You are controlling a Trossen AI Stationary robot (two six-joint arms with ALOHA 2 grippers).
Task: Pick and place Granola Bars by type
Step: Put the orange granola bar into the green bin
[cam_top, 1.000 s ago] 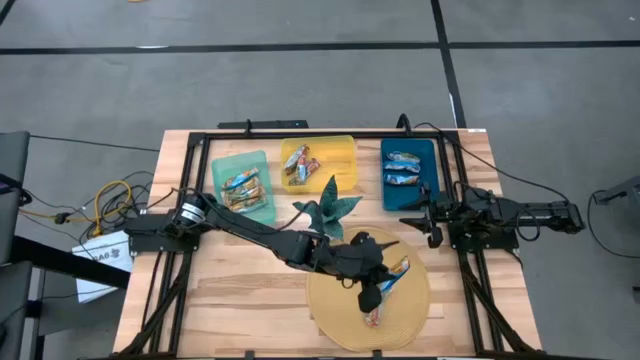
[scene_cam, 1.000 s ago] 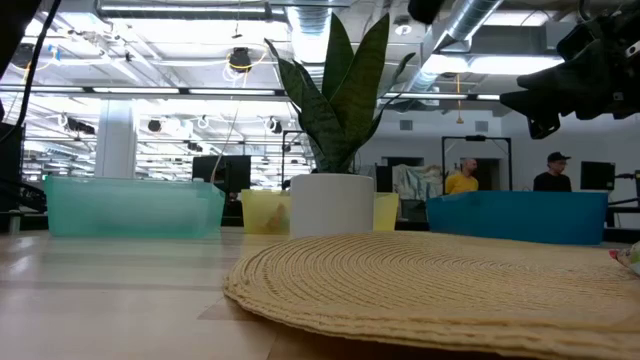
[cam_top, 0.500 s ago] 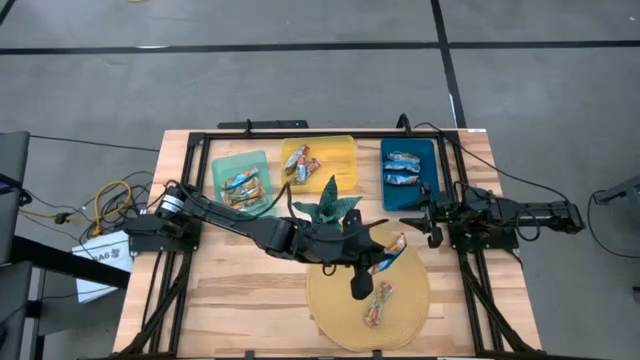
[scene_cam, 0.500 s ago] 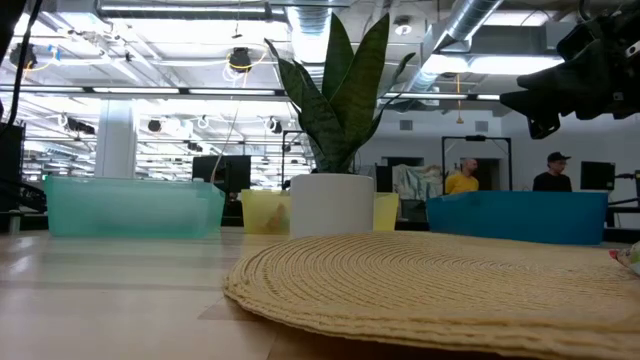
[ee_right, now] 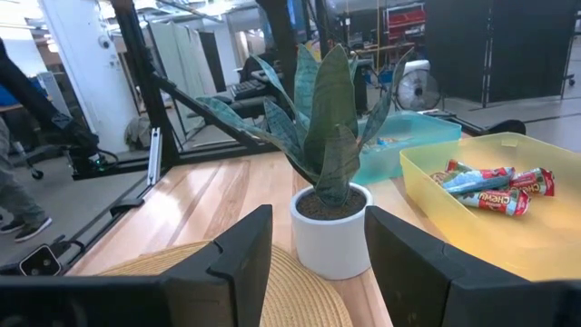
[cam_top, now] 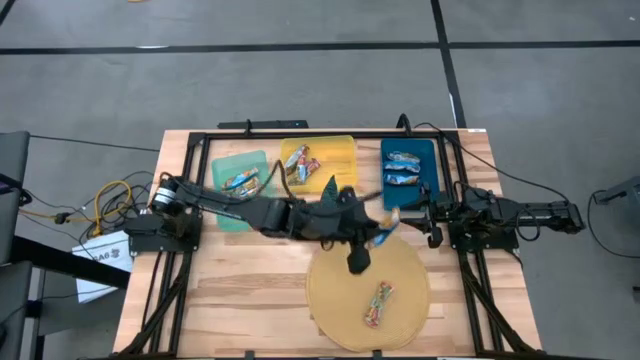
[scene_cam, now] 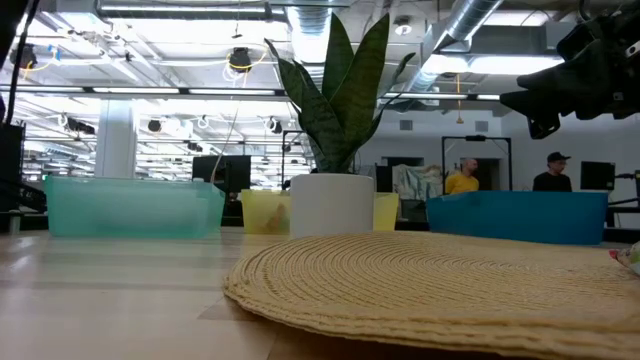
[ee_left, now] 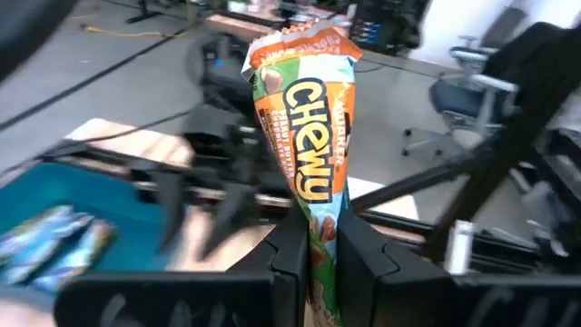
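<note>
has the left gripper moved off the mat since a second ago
Yes. In the high view the left gripper, shut on a granola bar, has travelled from over the woven mat toward the blue bin.

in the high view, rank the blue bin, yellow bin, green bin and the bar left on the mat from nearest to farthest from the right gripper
1. blue bin: right beside the right gripper, at the table's back right.
2. bar on the woven mat: toward the front.
3. yellow bin: back middle.
4. green bin: back left, farthest.

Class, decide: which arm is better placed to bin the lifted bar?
Left. Its gripper already clamps the Chewy bar near the blue bin; the right gripper waits open and empty.
</note>
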